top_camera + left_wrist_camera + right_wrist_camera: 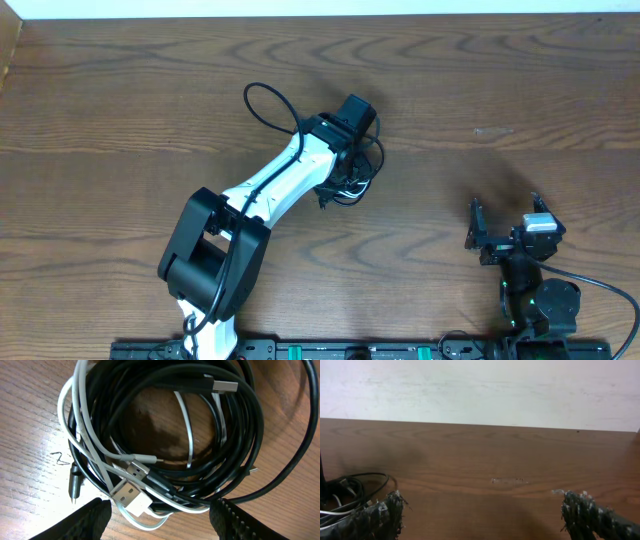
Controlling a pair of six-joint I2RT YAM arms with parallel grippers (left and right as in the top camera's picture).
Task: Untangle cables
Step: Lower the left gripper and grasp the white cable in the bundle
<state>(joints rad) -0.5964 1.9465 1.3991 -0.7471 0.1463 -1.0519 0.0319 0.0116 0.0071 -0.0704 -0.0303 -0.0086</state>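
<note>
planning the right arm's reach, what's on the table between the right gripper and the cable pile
Nothing: the overhead view shows only bare table between the right gripper and the cables.

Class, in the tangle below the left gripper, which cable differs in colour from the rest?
The white cable, its flat plug lying near the left gripper; the other cables it threads through are black.

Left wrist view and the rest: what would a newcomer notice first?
A tangled coil of black and white cables fills the left wrist view, lying on the wooden table just ahead of the open left gripper. Overhead, the right gripper sits open at the table's near right, well apart.
</note>
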